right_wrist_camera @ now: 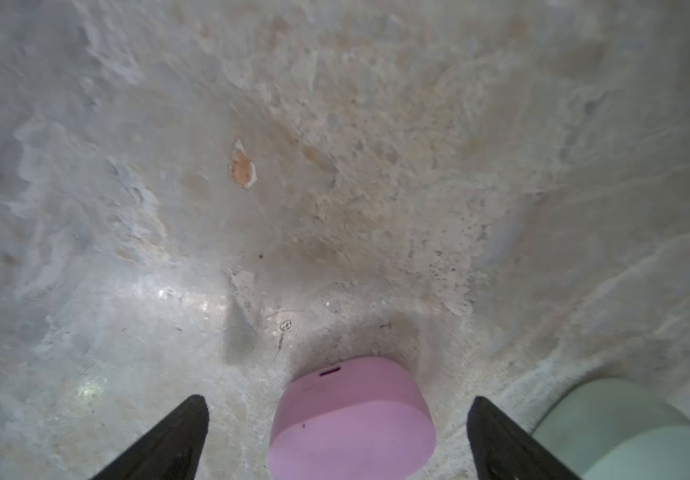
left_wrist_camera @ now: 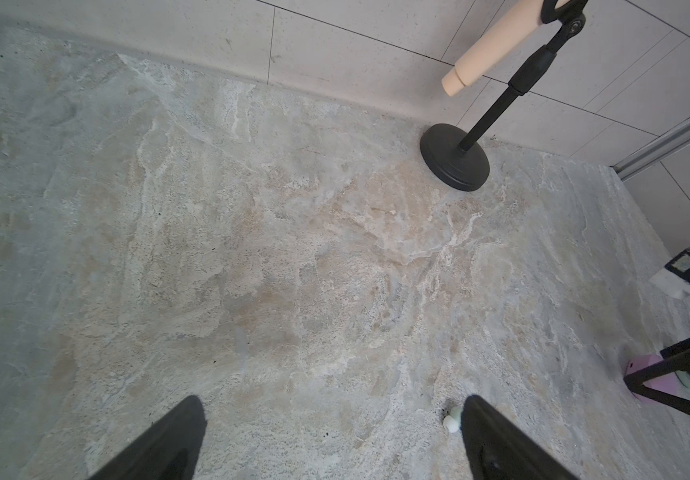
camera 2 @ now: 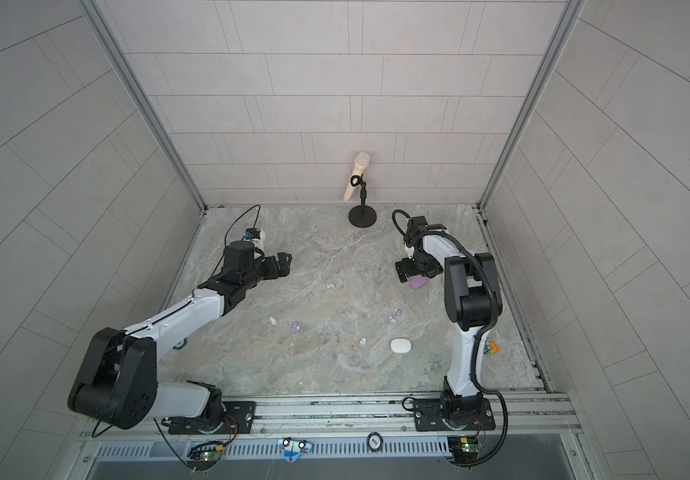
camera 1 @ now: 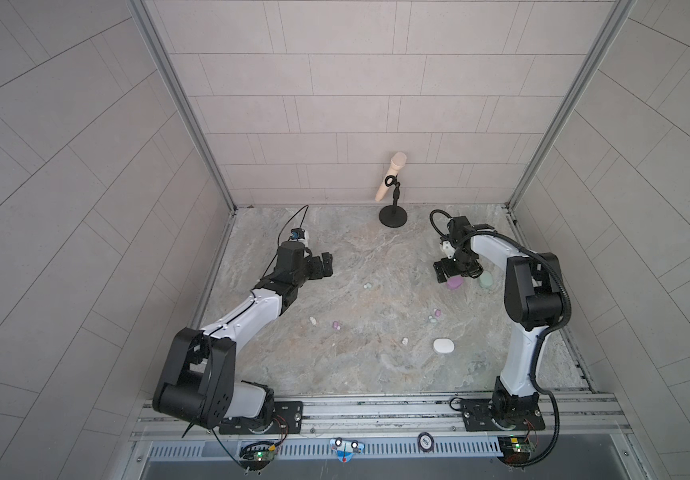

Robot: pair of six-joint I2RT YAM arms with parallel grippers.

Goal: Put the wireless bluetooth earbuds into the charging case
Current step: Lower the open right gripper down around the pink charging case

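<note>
A lilac charging case (right_wrist_camera: 351, 419) lies on the stone table between the fingers of my right gripper (right_wrist_camera: 337, 411). That gripper is open, with a gap on each side of the case. In both top views it hangs over the lilac case (camera 1: 455, 284) (camera 2: 418, 282) at the back right. Tiny earbuds lie scattered mid-table: a mint one (camera 1: 368, 286), a white one (camera 1: 313, 321), lilac ones (camera 1: 336, 325) (camera 1: 437, 311), another mint one (camera 1: 432, 319) and another white one (camera 1: 405, 340). My left gripper (camera 1: 328, 265) (left_wrist_camera: 333, 415) is open and empty, with a pale earbud (left_wrist_camera: 453, 419) beside one finger.
A mint-green case (camera 1: 486, 280) (right_wrist_camera: 626, 428) sits just right of the lilac one, and a white case (camera 1: 443, 345) lies nearer the front. A microphone stand (camera 1: 393, 216) (left_wrist_camera: 455, 162) rises at the back wall. A green-and-orange toy (camera 2: 491, 347) lies behind the right arm.
</note>
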